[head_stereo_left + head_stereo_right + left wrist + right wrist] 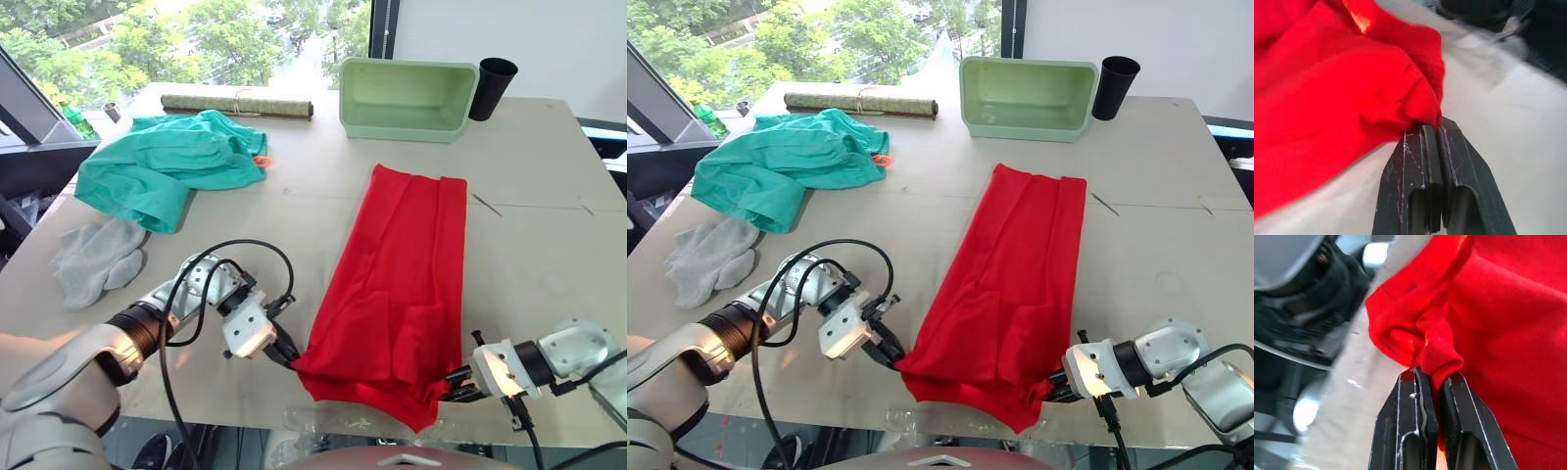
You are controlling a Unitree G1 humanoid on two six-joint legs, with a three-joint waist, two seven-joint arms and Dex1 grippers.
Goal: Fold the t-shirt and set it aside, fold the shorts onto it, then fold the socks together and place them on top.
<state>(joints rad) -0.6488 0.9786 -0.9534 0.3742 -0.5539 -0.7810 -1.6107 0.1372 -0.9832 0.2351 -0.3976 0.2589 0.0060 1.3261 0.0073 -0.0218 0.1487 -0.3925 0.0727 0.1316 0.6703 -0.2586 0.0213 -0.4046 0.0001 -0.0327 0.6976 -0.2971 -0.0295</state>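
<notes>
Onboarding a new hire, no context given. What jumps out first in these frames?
The t-shirt, a long bright red strip down the middle of the table, with the left gripper and right gripper each pinching a near corner. Next, the shorts, a crumpled teal heap at the far left, with the grey socks lying just in front of them.
</notes>
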